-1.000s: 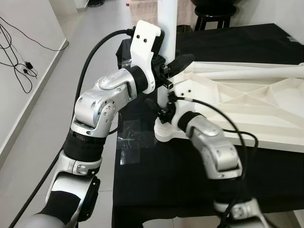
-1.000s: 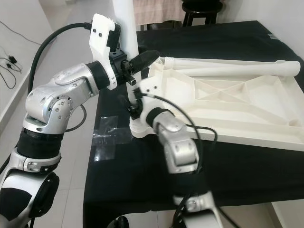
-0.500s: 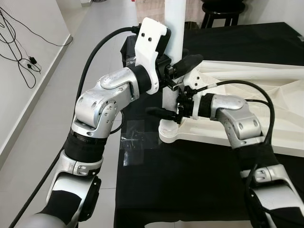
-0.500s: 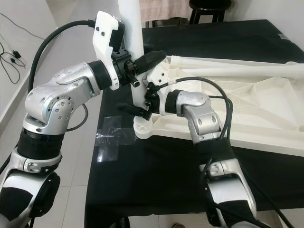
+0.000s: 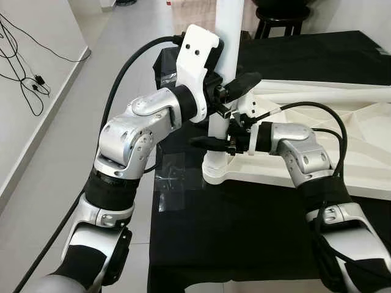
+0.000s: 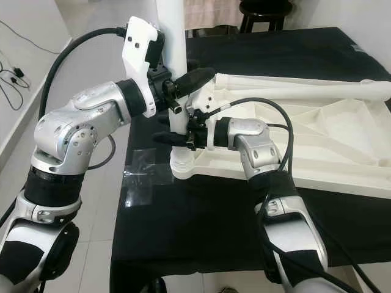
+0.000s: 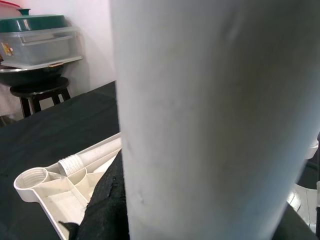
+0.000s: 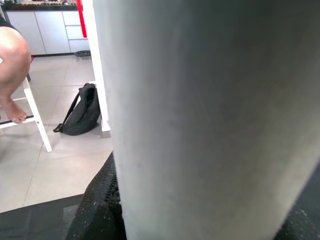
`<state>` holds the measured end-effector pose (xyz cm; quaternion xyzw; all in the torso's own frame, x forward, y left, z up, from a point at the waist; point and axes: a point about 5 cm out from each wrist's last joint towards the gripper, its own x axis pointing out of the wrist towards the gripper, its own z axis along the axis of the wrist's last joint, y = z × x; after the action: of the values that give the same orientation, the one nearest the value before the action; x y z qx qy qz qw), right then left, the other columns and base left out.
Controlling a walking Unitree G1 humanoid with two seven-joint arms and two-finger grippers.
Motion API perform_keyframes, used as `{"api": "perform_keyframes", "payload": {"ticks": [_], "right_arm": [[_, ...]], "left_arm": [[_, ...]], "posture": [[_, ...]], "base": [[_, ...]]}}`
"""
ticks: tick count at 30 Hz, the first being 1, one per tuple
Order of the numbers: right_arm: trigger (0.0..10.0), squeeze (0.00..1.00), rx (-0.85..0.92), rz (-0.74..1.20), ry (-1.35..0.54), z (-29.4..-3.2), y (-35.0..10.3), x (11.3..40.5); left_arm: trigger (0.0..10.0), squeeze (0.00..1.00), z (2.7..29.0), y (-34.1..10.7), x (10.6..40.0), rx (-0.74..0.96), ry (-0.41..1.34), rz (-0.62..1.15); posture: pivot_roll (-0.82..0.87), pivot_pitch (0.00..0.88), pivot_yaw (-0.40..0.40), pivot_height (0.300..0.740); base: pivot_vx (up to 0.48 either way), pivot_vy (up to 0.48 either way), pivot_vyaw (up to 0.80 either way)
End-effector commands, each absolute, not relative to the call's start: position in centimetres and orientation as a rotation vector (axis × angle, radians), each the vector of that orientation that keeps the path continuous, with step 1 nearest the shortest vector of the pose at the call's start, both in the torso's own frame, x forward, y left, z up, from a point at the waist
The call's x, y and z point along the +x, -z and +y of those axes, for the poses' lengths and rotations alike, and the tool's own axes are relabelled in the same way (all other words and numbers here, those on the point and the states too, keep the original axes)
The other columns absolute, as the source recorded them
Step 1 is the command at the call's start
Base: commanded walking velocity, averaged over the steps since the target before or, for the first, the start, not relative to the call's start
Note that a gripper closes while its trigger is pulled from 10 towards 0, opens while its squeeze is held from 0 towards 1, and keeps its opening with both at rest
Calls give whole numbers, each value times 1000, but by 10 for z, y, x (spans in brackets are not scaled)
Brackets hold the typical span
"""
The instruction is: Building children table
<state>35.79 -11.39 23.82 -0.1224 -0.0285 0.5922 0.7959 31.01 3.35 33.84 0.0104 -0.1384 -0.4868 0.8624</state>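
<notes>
- Surface: black cloth-covered table (image 5: 244, 232); light grey tiled floor (image 5: 55, 140) off its left edge, black cables against the white wall.
- Clear plastic wrap (image 5: 171, 180) lies at table's left edge.
- Left gripper (image 5: 227, 93): clamped on the white cylindrical table leg (image 5: 225, 36), upper grip.
- Leg stands upright in the round threaded corner socket (image 5: 219, 174) of the white ribbed plastic tabletop (image 5: 317, 131), upside down near the left edge.
- Right gripper (image 5: 215, 141): fingers closed around same leg, lower down, just above socket.
- Second white leg (image 6: 305, 91) lies along tabletop's far side.
- Black stool (image 5: 278, 15) beyond far edge; black backpack (image 8: 82, 110) on floor.
- No readable writing.
</notes>
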Motion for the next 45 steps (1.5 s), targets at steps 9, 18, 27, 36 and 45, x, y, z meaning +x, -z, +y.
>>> {"api": "perform_keyframes", "payload": {"ticks": [9, 18, 27, 36, 45], "right_arm": [[0, 0, -244, 127, -576, -75, -169, 311], [0, 0, -208, 66, -471, -69, -189, 330], [3490, 0, -194, 63, -427, -66, -198, 319], [10000, 0, -194, -23, -623, -69, -219, 337], [10000, 0, -212, -67, -668, -80, -237, 354]], "left_arm": [[10000, 0, 21, -357, 286, 45, 1134, -342], [10000, 0, 46, -358, 293, 52, 1091, -336], [0, 0, 65, -346, 309, 37, 1119, -314], [0, 0, 65, -329, 324, 42, 1126, -288], [0, 0, 30, -329, 310, 57, 1168, -286]], "posture": [[79, 154, 25, 740], [54, 130, 43, 740], [51, 128, 50, 740], [46, 127, 57, 740], [61, 131, 53, 740]], "base": [[0, 0, 0], [0, 0, 0], [0, 0, 0], [0, 0, 0], [0, 0, 0]]}}
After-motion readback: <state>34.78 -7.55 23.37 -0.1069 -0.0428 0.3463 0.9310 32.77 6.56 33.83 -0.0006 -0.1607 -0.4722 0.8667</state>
